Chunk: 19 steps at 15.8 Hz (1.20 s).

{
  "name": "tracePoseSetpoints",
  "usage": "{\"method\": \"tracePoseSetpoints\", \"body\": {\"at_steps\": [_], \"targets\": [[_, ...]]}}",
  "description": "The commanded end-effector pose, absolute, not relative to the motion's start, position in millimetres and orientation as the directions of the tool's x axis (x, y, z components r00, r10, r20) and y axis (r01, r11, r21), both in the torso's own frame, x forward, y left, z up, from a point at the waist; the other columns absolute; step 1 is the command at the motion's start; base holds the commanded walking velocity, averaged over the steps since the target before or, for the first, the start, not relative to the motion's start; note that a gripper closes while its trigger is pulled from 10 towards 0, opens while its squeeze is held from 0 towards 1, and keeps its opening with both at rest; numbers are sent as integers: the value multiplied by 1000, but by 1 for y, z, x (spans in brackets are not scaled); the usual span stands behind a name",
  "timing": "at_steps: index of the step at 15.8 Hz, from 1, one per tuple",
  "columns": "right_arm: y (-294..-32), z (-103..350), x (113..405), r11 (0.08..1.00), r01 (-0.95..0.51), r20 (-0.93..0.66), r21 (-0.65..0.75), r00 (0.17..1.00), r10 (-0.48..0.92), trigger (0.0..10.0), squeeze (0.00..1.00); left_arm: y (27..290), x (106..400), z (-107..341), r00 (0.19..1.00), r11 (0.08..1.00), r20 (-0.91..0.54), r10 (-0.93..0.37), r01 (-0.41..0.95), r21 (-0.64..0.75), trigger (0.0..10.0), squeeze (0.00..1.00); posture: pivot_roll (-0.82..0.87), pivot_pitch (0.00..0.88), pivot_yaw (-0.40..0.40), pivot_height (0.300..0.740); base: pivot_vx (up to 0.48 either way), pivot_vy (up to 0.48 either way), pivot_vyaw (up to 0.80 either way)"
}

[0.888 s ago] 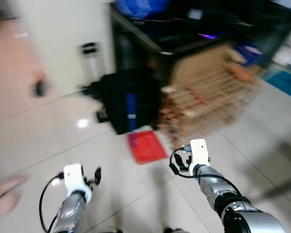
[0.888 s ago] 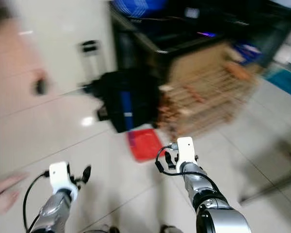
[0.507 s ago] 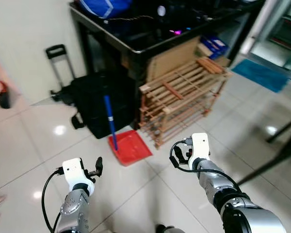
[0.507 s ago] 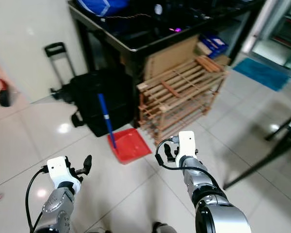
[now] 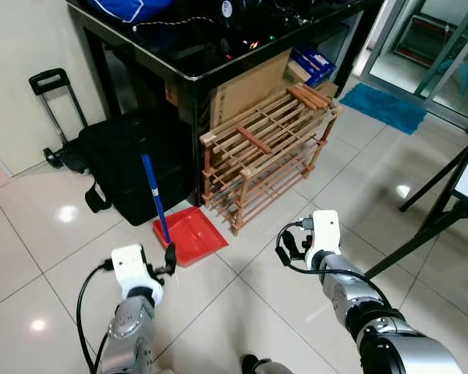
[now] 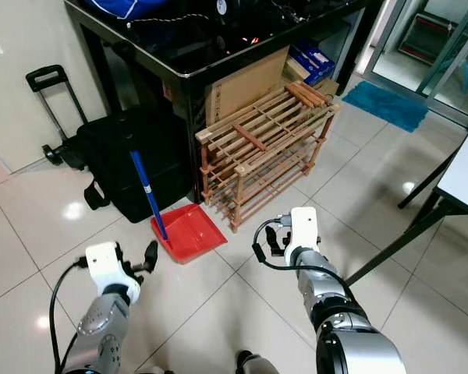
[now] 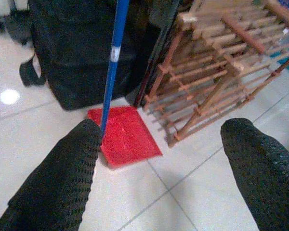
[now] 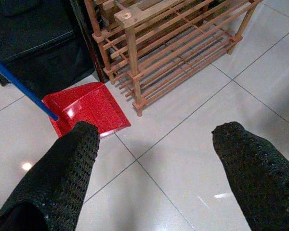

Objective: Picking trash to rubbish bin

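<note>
While both arms are reaching forward above the tiled floor point(image 5: 54, 273), the left gripper point(image 7: 159, 159) is holding its two black fingers point(image 7: 62, 178) spread wide with nothing between them, and the right gripper point(image 8: 154, 163) is likewise standing parted and empty. Just ahead of the left gripper, a red dustpan point(image 5: 189, 236) is lying flat on the floor, its blue handle point(image 5: 153, 196) slanting up and leaning toward a black bag point(image 5: 132, 167). To the right of the dustpan, close beside it, a wooden rack point(image 5: 265, 152) is standing in front of a black table point(image 5: 195, 58). A sheet of cardboard point(image 5: 246, 87) is standing behind the rack, under the table. Left of the bag, a luggage trolley point(image 5: 51, 117) is standing by the wall. Far right of the rack, a blue mat point(image 5: 390, 107) is lying on the floor. No trash or bin can be made out.
</note>
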State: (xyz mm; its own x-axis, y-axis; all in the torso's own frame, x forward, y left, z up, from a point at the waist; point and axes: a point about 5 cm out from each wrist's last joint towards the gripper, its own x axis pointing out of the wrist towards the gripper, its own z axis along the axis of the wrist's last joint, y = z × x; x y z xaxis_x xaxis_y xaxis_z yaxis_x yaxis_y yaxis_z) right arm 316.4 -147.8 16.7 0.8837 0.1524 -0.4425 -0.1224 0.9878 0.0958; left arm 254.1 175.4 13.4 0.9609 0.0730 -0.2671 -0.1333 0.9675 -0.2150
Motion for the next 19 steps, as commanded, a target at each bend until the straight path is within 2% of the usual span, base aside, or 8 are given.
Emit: {"method": "tracePoseSetpoints", "body": {"at_steps": [1,7,19], "targets": [[-150,16,315,989,-113,-443,99,885,146,10000,0,172,251,12,958,969,-281,53,-118,-219,10000,0,17,130,-46,740,0,0,-725],[-146,19,318,988,-120,-432,98,889,151,10000,0,164,251,21,959,959,-284,17,-96,-267,10000,0,17,139,-51,740,0,0,-721],[-146,17,316,988,-133,-441,77,884,153,10000,0,165,244,12,940,958,-341,7,-104,-267,10000,0,12,141,-51,740,0,-390,-723]]}}
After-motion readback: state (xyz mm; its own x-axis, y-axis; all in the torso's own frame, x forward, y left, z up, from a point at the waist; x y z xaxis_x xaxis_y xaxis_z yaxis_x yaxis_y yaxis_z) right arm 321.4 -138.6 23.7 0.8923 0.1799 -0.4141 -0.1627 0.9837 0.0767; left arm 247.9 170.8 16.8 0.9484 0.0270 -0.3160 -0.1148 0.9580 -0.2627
